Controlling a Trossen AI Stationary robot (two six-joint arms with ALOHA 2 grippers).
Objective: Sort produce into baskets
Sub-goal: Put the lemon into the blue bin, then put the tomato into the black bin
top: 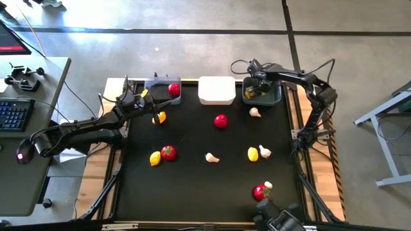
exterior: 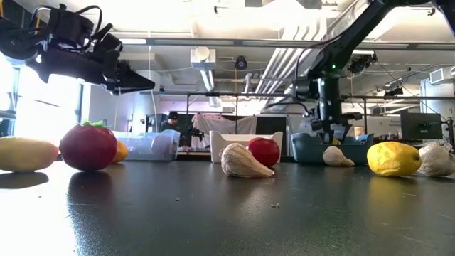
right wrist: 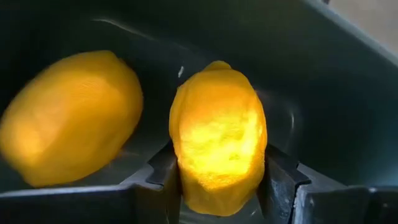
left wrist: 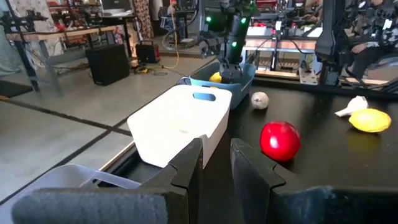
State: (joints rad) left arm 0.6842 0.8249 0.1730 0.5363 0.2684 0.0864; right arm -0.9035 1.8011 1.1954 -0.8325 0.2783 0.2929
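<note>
My right gripper (top: 257, 87) reaches down into the dark teal basket (top: 275, 97) and is shut on a yellow lemon (right wrist: 217, 137). A second lemon (right wrist: 68, 118) lies beside it in that basket. My left gripper (top: 145, 94) hovers at the grey basket (top: 158, 85), empty, its fingers a narrow gap apart (left wrist: 215, 163). A red tomato (top: 174, 89) lies in the grey basket. The white basket (top: 216, 90) stands between the other two. On the table lie lemons (top: 159, 117) (top: 155, 158) (top: 253, 154), tomatoes (top: 221, 120) (top: 169, 153) (top: 260, 191) and several garlic bulbs (top: 255, 112) (top: 211, 157) (top: 264, 151). My right gripper pinches the lemon between its two fingers (right wrist: 163, 171), one on each side of its middle (right wrist: 186, 163). The fingers come from above, pointing down into the teal basket. I cannot tell whether the lemon touches the basket floor.
The three baskets stand in a row along the table's far edge. The right arm's cables (top: 321, 70) loop above the far right corner. A side table with a keyboard (top: 13, 112) stands left of the work table. A camera mount (top: 279, 218) sits at the near edge.
</note>
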